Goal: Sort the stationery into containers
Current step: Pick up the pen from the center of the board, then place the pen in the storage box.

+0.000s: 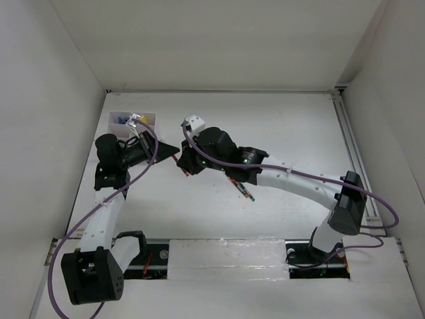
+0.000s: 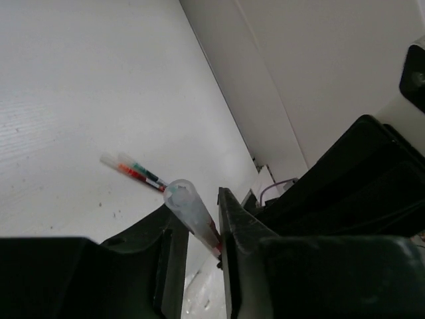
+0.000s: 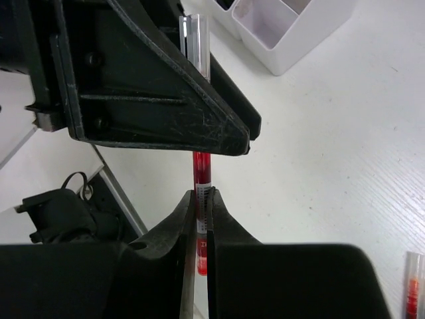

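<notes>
We see the danger in both grippers being on one red pen (image 3: 201, 169) at once. The right gripper (image 3: 201, 199) is clamped tight on the red barrel. The left gripper (image 2: 194, 201) has its jaws narrow around the clear cap end and, as far as we can judge, pinches it. If either arm pulls away while both hold, the pen could bend, the cap could pop off, or the pen could twist loose and drop to the counter (image 1: 279, 126). If the right gripper lets go before the left grip is firm, we would expect the pen to slip, since the smooth tapered cap offers little purchase.

The pen hangs above the counter, left of its middle, short of the organizer box (image 1: 111, 123) in the far-left corner. The left arm rises from the near-left corner, elbow bent, with its gripper pointing rightward toward the middle. The right arm stretches from the near-right corner across the counter, and its gripper meets the left one there. Two more pens (image 2: 133, 171) lie loose near the counter's middle.
</notes>
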`<state>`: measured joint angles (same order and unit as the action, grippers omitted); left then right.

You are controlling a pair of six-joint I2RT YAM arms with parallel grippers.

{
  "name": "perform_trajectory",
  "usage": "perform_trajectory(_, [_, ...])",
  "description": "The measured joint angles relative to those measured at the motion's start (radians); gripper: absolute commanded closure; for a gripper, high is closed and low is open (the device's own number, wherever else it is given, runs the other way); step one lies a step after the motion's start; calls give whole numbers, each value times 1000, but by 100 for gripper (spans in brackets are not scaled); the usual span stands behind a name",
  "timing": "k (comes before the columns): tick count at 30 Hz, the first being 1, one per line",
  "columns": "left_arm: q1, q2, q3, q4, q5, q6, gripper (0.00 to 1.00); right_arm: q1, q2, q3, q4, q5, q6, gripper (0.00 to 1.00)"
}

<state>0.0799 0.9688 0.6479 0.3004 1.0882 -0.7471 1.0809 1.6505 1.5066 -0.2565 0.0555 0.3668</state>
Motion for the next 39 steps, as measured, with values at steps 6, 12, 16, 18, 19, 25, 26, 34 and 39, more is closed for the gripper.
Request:
perform_trajectory(6, [0,6,1,-18,0,1,100,1,39,11,-4,16,3,62])
perform_trajectory(12, [0,17,31,-94,-115,38,100,1,15,-22,7,50,11,0])
perform_trajectory(16, [0,17,123,-194,-359,65,100,1,-49,-97,-4,124,14,0])
perform_trajectory(18, [0,24,175,-233,-505,70,100,-2,-98,-146,-7,162,14,0])
perform_trajectory(19, [5,38,204,-246,-574,71,100,-6,-128,-173,-15,177,14,0])
perform_trajectory(25, [109,266,344,-254,-807,61,100,-47,-312,-328,-28,219,14,0])
perform_trajectory(26, [128,306,348,-257,-823,57,100,-53,-341,-351,-33,222,14,0])
perform_trajectory(34, [174,406,349,-309,-999,32,100,-74,-503,-481,-28,212,7,0])
perform_trajectory(39, [172,378,330,-275,-1097,2,100,-81,-544,-524,-23,197,1,0])
